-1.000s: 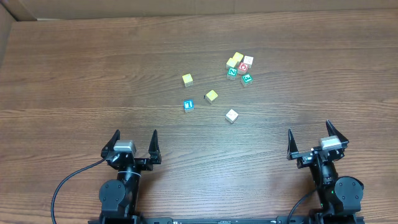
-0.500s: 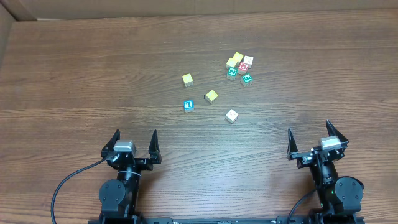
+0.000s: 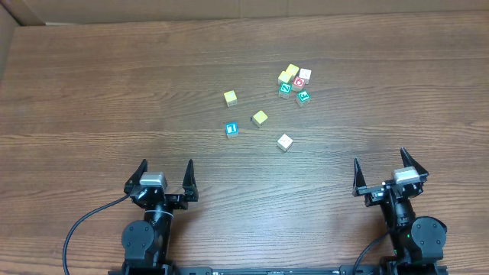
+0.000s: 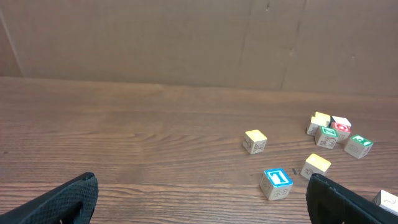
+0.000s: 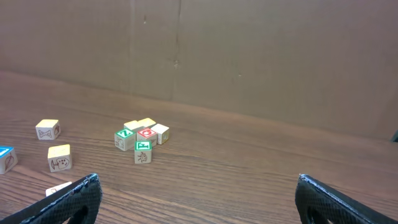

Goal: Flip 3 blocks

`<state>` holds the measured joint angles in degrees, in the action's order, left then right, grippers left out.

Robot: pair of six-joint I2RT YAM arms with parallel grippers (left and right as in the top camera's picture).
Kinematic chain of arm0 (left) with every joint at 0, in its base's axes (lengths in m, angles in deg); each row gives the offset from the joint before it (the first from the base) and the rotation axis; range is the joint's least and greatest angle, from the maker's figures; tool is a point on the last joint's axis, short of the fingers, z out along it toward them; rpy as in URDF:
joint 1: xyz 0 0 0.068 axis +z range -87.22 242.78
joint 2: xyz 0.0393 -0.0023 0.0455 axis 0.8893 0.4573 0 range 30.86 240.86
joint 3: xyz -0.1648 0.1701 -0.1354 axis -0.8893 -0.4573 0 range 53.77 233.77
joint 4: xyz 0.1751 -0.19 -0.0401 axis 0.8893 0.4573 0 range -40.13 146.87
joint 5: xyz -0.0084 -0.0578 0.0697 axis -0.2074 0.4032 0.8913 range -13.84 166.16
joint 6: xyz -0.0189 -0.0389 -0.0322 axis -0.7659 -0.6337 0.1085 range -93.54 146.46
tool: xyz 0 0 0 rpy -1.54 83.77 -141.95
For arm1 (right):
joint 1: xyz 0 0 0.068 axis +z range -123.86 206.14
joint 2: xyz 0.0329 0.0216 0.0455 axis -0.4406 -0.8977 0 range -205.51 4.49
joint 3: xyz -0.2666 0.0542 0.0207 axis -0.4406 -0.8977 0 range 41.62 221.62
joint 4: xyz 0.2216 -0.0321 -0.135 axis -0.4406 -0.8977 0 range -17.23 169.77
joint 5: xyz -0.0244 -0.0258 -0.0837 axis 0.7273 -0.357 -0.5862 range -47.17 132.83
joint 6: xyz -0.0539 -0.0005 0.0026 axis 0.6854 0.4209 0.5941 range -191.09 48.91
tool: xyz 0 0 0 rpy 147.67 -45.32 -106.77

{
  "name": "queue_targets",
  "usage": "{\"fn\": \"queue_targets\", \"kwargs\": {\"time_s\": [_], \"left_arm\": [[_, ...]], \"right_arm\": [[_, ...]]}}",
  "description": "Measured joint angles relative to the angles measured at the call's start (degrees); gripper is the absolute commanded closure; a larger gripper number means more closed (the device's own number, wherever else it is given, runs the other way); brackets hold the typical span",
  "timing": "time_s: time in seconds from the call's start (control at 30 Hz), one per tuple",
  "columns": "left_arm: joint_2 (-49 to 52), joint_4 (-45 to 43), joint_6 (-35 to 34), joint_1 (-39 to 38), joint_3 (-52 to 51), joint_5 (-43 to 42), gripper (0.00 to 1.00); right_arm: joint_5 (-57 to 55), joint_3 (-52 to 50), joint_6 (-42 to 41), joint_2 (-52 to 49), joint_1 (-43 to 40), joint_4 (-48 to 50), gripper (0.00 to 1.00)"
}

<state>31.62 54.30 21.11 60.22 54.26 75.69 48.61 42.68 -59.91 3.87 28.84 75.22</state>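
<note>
Seen from overhead, the left gripper (image 3: pixel 166 169) is hovering at 7 o'clock above the wooden table (image 3: pixel 92 92) and the right gripper (image 3: pixel 382 169) at 5 o'clock, both with claws spreading wide and gripping nothing. The blue block (image 3: pixel 231 129) is resting near the table's middle, well apart from both. The pale yellow block (image 3: pixel 260 118) is lying at 2 o'clock from it, and the cream-white block (image 3: pixel 284 142) is sitting toward 4 o'clock. Another yellow cube (image 3: pixel 230 98) is standing at 12 o'clock from the blue one. The cluster of cubes (image 3: pixel 293 82) is huddling farther off toward 1 o'clock.
</note>
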Motion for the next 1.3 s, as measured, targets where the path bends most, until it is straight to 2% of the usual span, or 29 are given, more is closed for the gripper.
{"fn": "queue_targets", "kwargs": {"time_s": [0.87,1.13,1.3], "left_arm": [[0.00,-0.09,0.00,0.00,0.00,-0.13,0.01],[0.00,-0.48,0.00,0.00,0.00,-3.21,0.00],[0.00,-3.67,-1.11,0.00,0.00,-7.10,0.00]], "right_arm": [[0.00,0.00,0.04,0.00,0.02,0.02,0.00],[0.00,0.00,0.00,0.00,0.00,0.02,0.00],[0.02,0.00,0.00,0.00,0.00,0.00,0.00]]}}
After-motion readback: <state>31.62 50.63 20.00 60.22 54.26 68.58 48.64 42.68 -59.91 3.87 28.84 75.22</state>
